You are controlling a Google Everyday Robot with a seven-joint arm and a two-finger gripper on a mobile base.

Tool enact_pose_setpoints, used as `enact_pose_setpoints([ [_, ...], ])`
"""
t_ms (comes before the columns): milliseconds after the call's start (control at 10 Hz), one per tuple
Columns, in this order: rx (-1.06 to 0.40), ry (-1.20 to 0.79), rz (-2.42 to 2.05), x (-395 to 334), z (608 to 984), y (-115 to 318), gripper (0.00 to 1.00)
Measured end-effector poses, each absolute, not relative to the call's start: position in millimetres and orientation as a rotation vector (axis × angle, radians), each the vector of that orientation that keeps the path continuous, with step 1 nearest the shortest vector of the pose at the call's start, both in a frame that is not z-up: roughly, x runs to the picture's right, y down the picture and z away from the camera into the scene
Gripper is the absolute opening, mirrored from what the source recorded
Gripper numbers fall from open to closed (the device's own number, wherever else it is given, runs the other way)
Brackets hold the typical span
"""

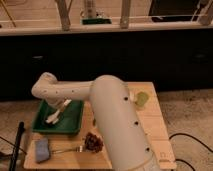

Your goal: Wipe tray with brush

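Note:
The green tray [72, 122] lies on the left side of the wooden table. The brush [54, 116] has a white handle and lies slanted inside the tray, its lower end near the tray's left middle. My gripper [65, 104] reaches down from the white arm over the tray's far part and sits at the upper end of the brush handle. The brush's dark head does not show.
A blue-grey sponge [41, 149] lies at the table's front left. A metal fork [67, 148] lies beside it, next to a dark brown clump [93, 141]. A pale green object [142, 98] sits at the far right. My white arm [120, 125] covers the table's middle.

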State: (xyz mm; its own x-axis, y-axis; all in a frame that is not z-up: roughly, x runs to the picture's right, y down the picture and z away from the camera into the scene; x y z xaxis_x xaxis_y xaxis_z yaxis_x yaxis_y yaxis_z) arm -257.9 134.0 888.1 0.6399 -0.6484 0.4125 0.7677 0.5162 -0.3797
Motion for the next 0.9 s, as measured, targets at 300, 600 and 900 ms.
enact_pose_setpoints([
  [300, -0.607, -0.209, -0.814, -212.6, 888.8, 140.4, 0.00],
  [600, -0.603, -0.172, -0.751, -176.7, 887.3, 127.0, 0.00],
  [900, -0.553, -0.151, -0.728, -182.2, 888.5, 88.8, 0.00],
])
